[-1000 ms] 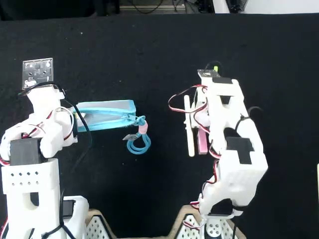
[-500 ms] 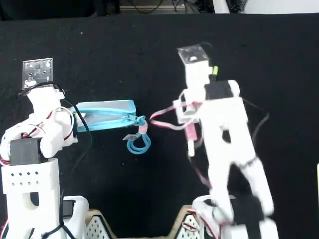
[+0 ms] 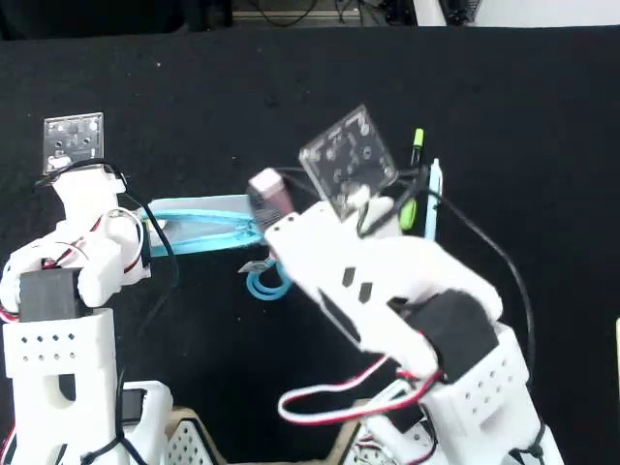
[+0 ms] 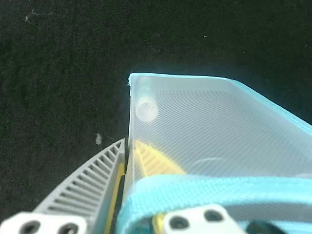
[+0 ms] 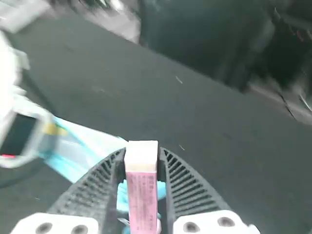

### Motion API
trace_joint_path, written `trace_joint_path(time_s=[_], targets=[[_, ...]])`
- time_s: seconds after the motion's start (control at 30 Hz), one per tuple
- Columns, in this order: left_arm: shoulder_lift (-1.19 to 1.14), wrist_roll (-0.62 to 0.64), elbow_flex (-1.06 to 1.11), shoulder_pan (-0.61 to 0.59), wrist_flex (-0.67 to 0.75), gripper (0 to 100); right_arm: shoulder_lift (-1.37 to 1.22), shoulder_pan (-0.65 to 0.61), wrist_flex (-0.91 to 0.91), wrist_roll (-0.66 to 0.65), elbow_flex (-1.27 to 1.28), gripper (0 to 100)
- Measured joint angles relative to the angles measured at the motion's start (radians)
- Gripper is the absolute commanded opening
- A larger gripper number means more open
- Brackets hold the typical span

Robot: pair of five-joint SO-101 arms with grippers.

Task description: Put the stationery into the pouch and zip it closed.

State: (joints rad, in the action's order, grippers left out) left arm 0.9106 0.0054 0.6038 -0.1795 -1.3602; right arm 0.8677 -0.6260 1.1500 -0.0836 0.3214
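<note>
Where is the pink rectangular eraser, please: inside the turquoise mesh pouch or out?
Out: the right gripper clamps the eraser in its jaws.

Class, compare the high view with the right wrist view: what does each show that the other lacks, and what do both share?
High view: a green pen and a blue pen on the table, and the blue loop. Right wrist view: ribbed fingers clamping the eraser from both sides. Both: the eraser and the pouch.

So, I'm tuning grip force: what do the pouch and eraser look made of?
Pouch: translucent plastic or mesh, judging by fine diagonal ribbing, with woven turquoise trim. Eraser: probably matte rubber, white end bare, in a pink sleeve, perhaps paper.
</note>
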Motion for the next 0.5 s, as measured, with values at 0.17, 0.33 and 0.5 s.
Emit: trace_joint_path(time_s=[0.17, 0.33, 0.5], targets=[[0.0, 0.0, 0.0, 0.0, 0.0, 3, 0.008, -0.101, -0.114, -0.002, 0.068, 1.1], [0.0, 0.0, 0.0, 0.0, 0.0, 3, 0.008, -0.124, -0.344, -0.002, 0.204, 1.1], [0.0, 0.003, 0.0, 0.0, 0.0, 3, 0.011, -0.13, -0.543, 0.0, 0.325, 1.1]])
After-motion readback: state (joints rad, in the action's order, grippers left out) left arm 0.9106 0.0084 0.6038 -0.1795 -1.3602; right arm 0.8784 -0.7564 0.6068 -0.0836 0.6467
